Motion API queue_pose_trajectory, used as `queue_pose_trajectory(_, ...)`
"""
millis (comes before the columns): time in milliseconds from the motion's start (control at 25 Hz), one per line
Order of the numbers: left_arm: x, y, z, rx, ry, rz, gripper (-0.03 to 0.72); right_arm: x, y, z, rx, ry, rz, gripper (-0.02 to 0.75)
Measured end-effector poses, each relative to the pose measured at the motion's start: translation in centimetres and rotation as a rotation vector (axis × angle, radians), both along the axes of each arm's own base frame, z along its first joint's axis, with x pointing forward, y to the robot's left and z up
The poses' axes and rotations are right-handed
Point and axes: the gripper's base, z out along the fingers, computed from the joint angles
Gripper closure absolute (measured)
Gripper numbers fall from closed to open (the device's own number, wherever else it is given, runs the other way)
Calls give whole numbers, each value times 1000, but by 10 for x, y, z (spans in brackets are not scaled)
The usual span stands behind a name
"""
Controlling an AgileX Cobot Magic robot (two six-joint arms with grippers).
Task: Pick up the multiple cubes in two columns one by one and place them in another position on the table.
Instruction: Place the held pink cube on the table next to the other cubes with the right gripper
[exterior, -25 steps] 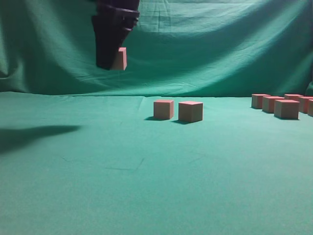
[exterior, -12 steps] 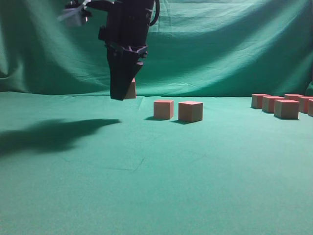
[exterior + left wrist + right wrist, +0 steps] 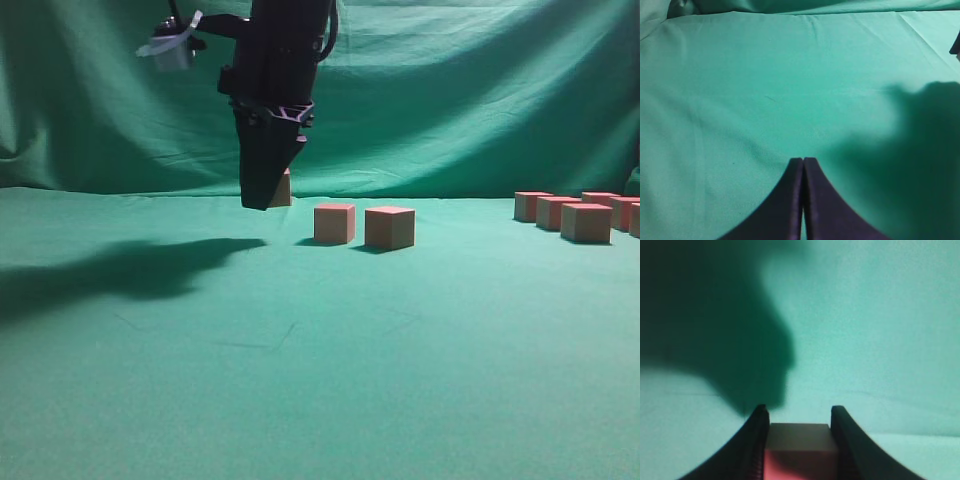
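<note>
My right gripper [image 3: 266,198] has reached across to the left of centre and hangs low over the table [image 3: 300,380], shut on one of the cubes [image 3: 284,188]. In the right wrist view this cube [image 3: 800,450] fills the gap between the two black fingers of the gripper [image 3: 799,410], pink face toward the camera. Two cubes sit on the cloth just right of it, one [image 3: 334,223] nearer and another [image 3: 389,227] beside it. Several more cubes [image 3: 586,222] stand grouped at the far right. My left gripper [image 3: 803,161] is shut and empty over bare cloth.
A wrinkled green backdrop [image 3: 450,100] hangs behind the table. The arm's dark shadow [image 3: 130,270] lies on the cloth to the left. Bare green cloth fills the foreground and the left side.
The right gripper has come down with the cube from high against the backdrop to just above the table, drifting slightly right. Its shadow has grown toward the two middle cubes.
</note>
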Motion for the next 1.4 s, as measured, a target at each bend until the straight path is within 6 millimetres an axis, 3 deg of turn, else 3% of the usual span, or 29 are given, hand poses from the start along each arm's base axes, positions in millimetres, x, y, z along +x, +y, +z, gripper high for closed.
queue_pose_trajectory(360, 0, 0, 0, 0, 0, 0, 688, -3, 0, -1, 10, 36, 13, 475)
queue_pose_trajectory(1040, 0, 0, 0, 0, 0, 0, 688, -3, 4, -25, 0, 99, 48, 475)
queue_pose_trajectory(1400, 0, 0, 0, 0, 0, 0, 688, 0, 2, -28, 5, 93, 58, 475)
